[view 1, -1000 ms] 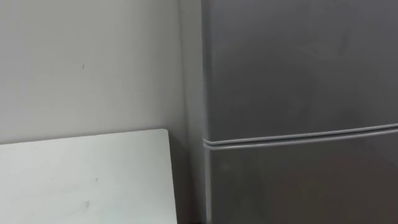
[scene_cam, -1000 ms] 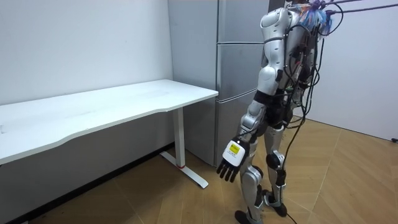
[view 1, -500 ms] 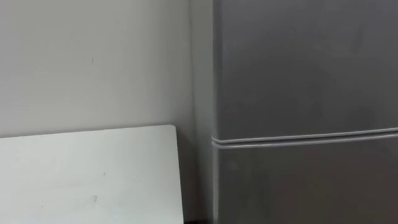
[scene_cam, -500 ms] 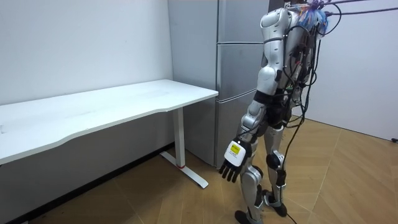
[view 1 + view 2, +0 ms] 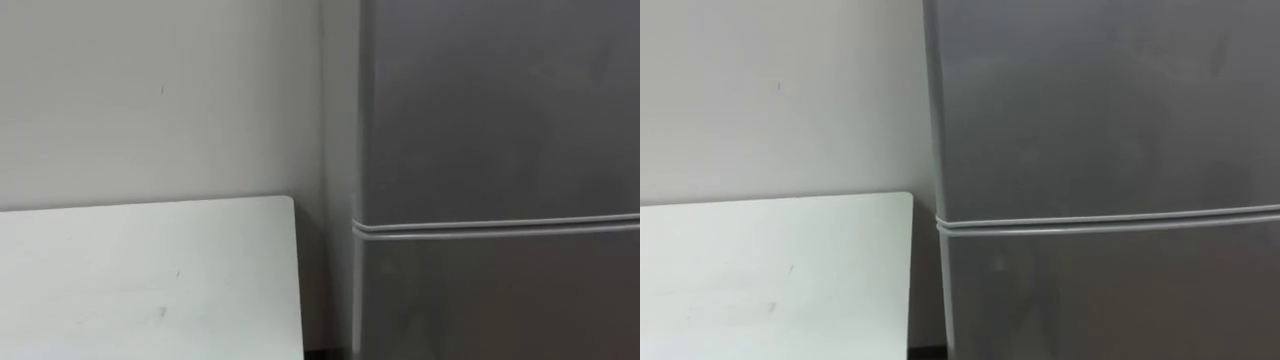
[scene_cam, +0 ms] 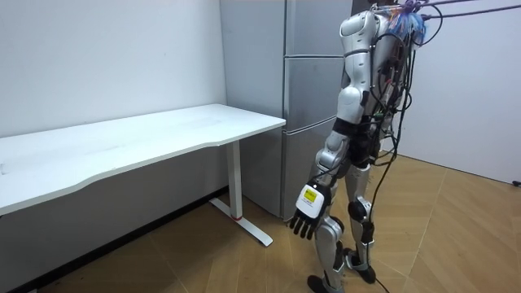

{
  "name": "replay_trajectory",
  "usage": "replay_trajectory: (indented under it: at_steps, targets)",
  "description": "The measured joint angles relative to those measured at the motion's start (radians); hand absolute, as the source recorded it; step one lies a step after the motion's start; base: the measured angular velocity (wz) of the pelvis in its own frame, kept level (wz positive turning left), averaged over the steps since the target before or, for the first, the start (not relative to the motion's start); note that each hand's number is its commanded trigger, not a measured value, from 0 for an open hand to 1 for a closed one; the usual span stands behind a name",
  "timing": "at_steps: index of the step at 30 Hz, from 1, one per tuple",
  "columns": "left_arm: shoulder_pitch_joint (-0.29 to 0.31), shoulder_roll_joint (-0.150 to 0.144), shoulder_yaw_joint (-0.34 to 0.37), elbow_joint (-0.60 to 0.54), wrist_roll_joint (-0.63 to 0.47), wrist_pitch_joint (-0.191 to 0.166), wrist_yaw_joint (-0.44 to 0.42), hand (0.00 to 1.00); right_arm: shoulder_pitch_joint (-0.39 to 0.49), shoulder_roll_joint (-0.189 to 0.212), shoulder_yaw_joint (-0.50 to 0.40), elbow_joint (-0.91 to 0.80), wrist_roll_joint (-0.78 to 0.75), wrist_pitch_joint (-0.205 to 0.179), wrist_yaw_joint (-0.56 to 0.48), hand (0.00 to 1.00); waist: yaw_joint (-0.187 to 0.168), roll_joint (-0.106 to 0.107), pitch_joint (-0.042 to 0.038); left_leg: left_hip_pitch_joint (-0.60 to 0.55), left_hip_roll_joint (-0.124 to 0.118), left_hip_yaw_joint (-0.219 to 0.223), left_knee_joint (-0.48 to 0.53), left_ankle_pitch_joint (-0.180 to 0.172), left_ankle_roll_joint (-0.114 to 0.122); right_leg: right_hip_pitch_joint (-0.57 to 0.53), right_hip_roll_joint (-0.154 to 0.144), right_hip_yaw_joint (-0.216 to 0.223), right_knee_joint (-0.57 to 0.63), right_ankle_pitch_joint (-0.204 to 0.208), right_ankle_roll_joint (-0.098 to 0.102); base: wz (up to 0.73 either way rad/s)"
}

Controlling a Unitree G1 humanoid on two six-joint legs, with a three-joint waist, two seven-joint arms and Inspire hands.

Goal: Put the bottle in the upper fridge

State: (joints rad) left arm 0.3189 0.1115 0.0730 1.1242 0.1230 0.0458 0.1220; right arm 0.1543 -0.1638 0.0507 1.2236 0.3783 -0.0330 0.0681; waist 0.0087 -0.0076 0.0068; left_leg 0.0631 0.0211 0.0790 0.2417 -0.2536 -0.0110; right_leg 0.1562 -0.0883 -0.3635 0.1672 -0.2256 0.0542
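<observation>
A grey fridge [image 5: 500, 100] fills the right side of the eye views, its doors closed. A horizontal seam [image 5: 500, 225] between two doors crosses it low down, and the same seam [image 5: 1100, 222] runs across the right eye view. In the room view I stand upright on the wooden floor close in front of the fridge [image 6: 309, 89], facing it. My left hand [image 6: 308, 213] hangs beside my thigh with its fingers relaxed and holds nothing.
A white table [image 5: 150, 280] stands to my left against the wall, its right edge a narrow gap from the fridge's side. In the room view the table [image 6: 122, 142] runs off to the left. Open wooden floor [image 6: 456, 236] lies behind me.
The eye view has shifted, so the fridge edge and table corner sit further right in the picture. My stance and hanging left hand are almost unchanged.
</observation>
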Motion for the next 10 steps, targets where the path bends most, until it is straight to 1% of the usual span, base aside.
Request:
replay_trajectory:
  at_steps: [8,10]
  targets:
    - [0.000,0.000,0.000,-0.002,0.000,0.006,-0.022,0.00,-0.014,0.000,0.007,0.022,0.002,0.003,0.001,0.00,0.011,-0.003,-0.0002,-0.009,0.000,-0.003,0.013,0.000,0.000,-0.002,0.000,-0.004,-0.001,0.000,0.000,0.00]
    - [0.000,0.000,0.000,-0.002,0.000,0.007,-0.022,0.00,-0.015,0.000,0.008,0.026,0.002,0.003,0.001,0.00,0.022,-0.003,-0.0004,-0.010,0.000,-0.003,0.015,0.000,0.000,-0.002,0.000,-0.004,0.000,0.000,0.000,0.00]
